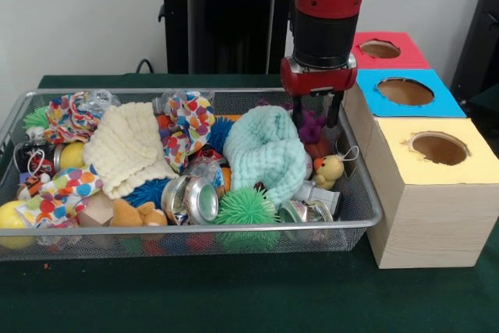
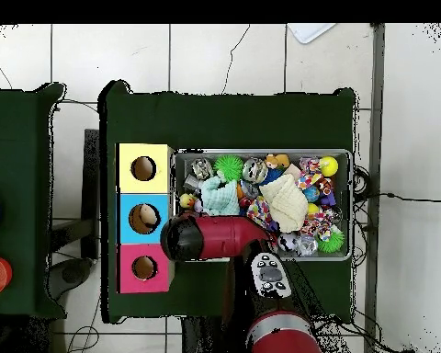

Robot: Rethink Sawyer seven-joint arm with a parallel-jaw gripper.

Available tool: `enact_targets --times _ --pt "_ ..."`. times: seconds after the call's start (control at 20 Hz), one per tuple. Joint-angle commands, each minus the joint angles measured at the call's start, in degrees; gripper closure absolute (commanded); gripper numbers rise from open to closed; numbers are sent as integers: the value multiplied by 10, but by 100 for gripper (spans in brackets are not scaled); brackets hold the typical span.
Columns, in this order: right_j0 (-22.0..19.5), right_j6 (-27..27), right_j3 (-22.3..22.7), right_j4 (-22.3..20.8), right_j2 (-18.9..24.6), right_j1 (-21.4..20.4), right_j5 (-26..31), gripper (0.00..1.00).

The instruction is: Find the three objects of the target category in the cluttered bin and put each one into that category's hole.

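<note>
The wire-mesh bin [image 1: 373, 210] lies on the green table, full of clutter; it also shows in the overhead view [image 2: 261, 152]. The yellow duckling [image 1: 329, 169] sits at its right end, also seen from overhead [image 2: 186, 199]. The orange-brown bear [image 1: 136, 212] lies at the front left, also seen from overhead [image 2: 277, 161]. An orange and black scrap [image 1: 28, 186] at the far left may be the tiger, mostly hidden. My gripper [image 1: 316, 117] is open and empty, above the purple hedgehog toy [image 1: 312, 129], behind the duckling. The red-surround hole [image 1: 380, 48] is the farthest box top, also seen from overhead [image 2: 144, 267].
The blue-surround hole [image 1: 405, 91] and the yellow-surround hole [image 1: 439, 148] stand in a row right of the bin. A mint cloth [image 1: 269, 150], a cream cloth [image 1: 129, 146], a polka-dot cloth [image 1: 187, 122], metal cans [image 1: 195, 199] and a green spiky ball [image 1: 245, 207] cover much of the bin.
</note>
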Motion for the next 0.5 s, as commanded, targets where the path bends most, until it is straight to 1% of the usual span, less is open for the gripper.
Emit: enact_targets --times 0.05,0.2,0.4,0.5 --pt "-8 81 -16 -11 33 48 -87 0" --pt "-6 94 -10 -12 35 78 -128 0" --pt "10 104 -10 -6 24 94 -147 0" --pt "15 102 -17 -3 18 100 -147 0"
